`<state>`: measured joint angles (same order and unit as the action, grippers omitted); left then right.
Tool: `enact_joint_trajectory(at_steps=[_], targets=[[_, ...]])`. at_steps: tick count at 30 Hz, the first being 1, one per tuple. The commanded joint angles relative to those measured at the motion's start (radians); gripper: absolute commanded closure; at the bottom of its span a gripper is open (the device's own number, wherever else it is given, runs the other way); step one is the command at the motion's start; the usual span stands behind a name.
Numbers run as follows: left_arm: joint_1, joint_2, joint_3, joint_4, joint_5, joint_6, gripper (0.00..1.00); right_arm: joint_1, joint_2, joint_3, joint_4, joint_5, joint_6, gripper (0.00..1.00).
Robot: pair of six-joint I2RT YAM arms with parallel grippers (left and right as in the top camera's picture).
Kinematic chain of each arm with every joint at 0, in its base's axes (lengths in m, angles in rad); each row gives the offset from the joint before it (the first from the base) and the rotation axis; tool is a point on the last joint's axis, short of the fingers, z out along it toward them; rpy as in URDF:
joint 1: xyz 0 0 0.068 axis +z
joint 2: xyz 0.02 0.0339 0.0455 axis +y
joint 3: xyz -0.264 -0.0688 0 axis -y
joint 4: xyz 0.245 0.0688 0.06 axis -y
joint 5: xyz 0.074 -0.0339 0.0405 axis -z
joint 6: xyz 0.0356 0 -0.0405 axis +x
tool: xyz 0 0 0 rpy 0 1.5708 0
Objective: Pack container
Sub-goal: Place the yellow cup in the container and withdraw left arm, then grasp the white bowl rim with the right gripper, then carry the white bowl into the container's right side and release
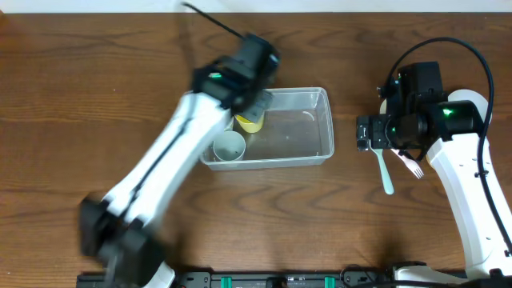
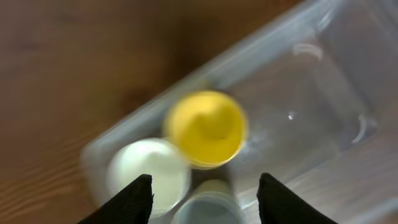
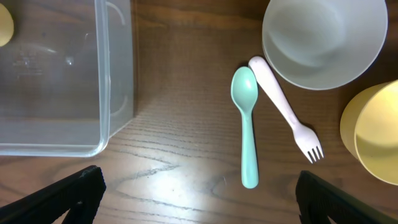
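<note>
The clear rectangular plastic container [image 1: 312, 128] sits mid-table on the brown wooden table [image 1: 80, 80]. The left gripper [image 2: 205, 199] hovers over its left end, fingers half open and holding nothing. Below it, blurred, 3 cups stand inside: a yellow round cup [image 2: 206, 127], a white round cup [image 2: 148, 175] and a pale grey cup [image 2: 208, 208]. The right gripper [image 3: 208, 199], wide open and equally empty, hangs right of the container above a teal plastic spoon [image 3: 247, 130] and a pink plastic fork [image 3: 286, 106] lying side by side, just beside a white round bowl [image 3: 323, 37]
</note>
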<state>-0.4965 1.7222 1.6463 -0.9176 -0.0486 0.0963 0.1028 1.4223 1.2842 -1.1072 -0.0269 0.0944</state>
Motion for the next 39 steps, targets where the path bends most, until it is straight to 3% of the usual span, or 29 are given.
enact_joint_trajectory(at_steps=[1, 4, 9, 13, 28, 32, 35, 38, 39], targets=[[0.117, -0.124, 0.027, -0.054, -0.057, -0.075, 0.42, -0.006, 0.005, 0.040, -0.004, 0.000, -0.013, 0.01], [0.254, -0.176, 0.027, -0.104, -0.047, -0.166, 0.41, -0.008, 0.006, 0.115, -0.021, 0.030, -0.003, 0.01], [0.509, -0.187, 0.022, -0.161, 0.169, -0.268, 0.41, -0.038, 0.078, 0.305, -0.058, 0.122, -0.016, 0.01], [0.634, -0.178, -0.011, -0.172, 0.229, -0.317, 0.41, -0.083, 0.206, 0.398, -0.076, 0.128, -0.029, 0.01], [0.698, -0.154, -0.039, -0.177, 0.229, -0.316, 0.41, -0.139, 0.703, 0.411, -0.005, 0.135, -0.051, 0.01], [0.698, -0.154, -0.039, -0.177, 0.229, -0.317, 0.41, -0.130, 0.777, 0.411, 0.009, 0.135, -0.051, 0.15], [0.698, -0.154, -0.039, -0.178, 0.229, -0.317, 0.40, -0.125, 0.804, 0.411, 0.016, 0.135, -0.051, 0.40], [0.698, -0.154, -0.039, -0.178, 0.229, -0.317, 0.41, -0.119, 0.805, 0.411, 0.023, 0.135, -0.050, 0.74], [0.698, -0.154, -0.039, -0.178, 0.229, -0.317, 0.41, -0.118, 0.801, 0.412, 0.024, 0.135, -0.050, 0.78]])
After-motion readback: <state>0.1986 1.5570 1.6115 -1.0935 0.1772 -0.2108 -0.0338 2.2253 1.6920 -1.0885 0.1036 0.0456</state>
